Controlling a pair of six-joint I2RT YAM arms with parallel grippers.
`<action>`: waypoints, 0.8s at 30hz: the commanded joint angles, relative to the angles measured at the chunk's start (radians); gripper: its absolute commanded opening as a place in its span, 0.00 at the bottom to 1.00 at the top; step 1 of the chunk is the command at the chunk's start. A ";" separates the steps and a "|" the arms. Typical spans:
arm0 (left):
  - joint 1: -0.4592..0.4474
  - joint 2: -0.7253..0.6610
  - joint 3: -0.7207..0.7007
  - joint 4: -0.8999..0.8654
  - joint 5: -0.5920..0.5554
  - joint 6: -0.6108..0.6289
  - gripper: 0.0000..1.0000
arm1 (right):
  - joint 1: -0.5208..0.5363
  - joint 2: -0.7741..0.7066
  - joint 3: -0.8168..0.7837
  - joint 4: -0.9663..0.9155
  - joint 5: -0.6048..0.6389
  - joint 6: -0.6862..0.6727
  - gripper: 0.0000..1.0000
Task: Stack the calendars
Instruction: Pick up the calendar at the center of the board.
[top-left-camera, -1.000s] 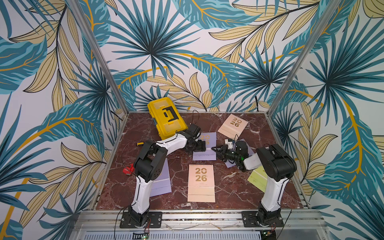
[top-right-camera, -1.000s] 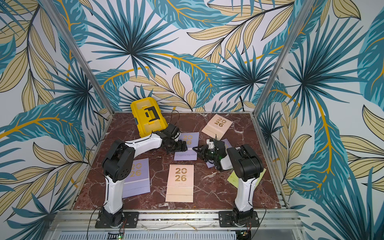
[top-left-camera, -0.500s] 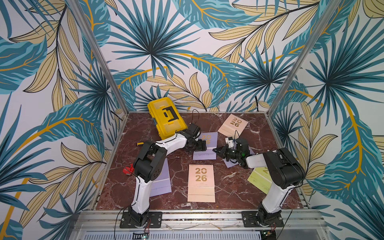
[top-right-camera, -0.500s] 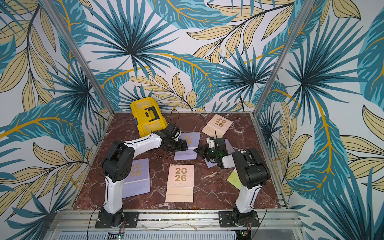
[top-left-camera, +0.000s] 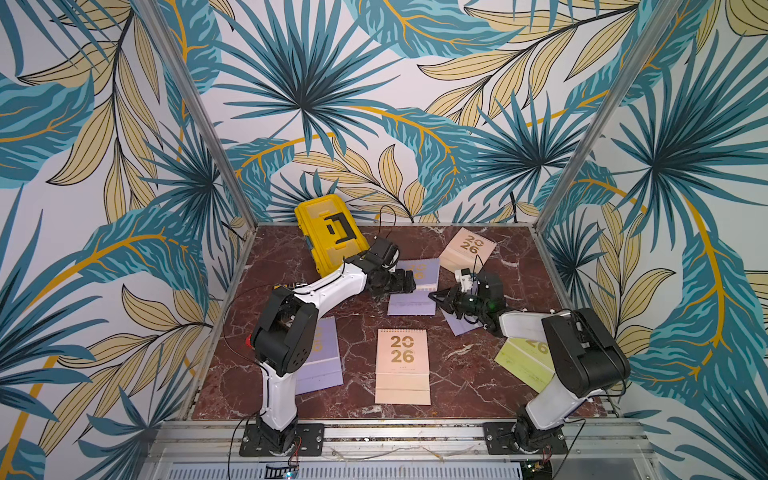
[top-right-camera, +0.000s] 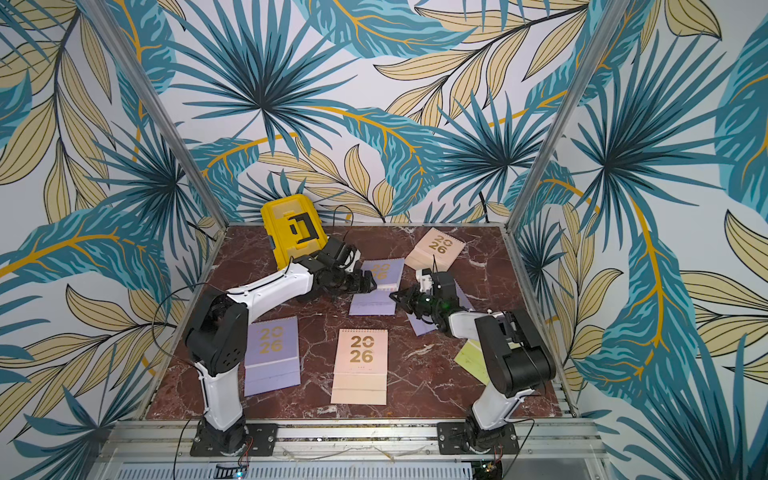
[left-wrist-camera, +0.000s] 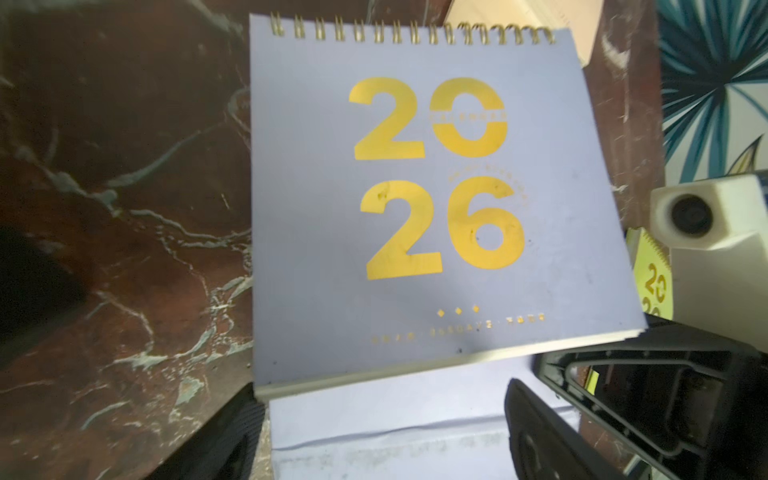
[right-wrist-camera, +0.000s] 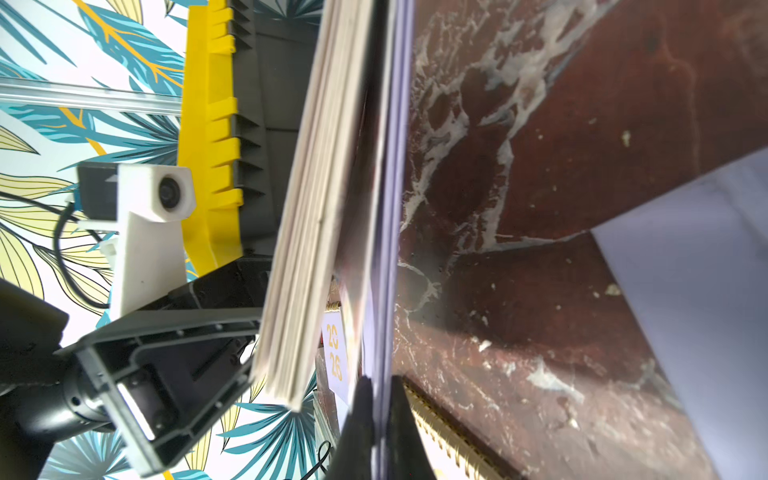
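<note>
Left gripper (top-left-camera: 409, 284) (left-wrist-camera: 386, 436): jaws spread wide, one finger (left-wrist-camera: 232, 436) on each side of the middle lilac calendar's base flap; whether they touch it cannot be told.
Right gripper (top-left-camera: 434, 296) (right-wrist-camera: 380, 399): jaws closed flat on a thin lilac sheet at that calendar's right-hand edge.
Middle lilac calendar (top-left-camera: 419, 272) (left-wrist-camera: 415, 208): centre of the marble table (top-left-camera: 361, 316), in both top views. Its long axis runs up and down the frame, with the spiral at the upper end and "2026" upright.
Other calendars: a peach calendar (top-left-camera: 402, 365) lies lower centre and another (top-left-camera: 467, 249) upper right.
Right wrist view only: the page block (right-wrist-camera: 299, 208) stands apart from the pinched sheet.
Left wrist view: gold coils and the lime calendar (left-wrist-camera: 654, 282).
</note>
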 joint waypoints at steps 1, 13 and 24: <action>-0.022 -0.060 -0.011 0.036 0.011 0.002 0.92 | 0.004 -0.076 -0.013 -0.117 -0.008 -0.097 0.00; -0.080 -0.099 -0.038 0.035 -0.004 -0.010 0.98 | -0.039 -0.219 -0.113 -0.067 -0.002 -0.023 0.00; -0.102 -0.163 -0.089 0.035 -0.032 -0.025 1.00 | -0.077 -0.285 -0.051 -0.132 -0.053 -0.033 0.00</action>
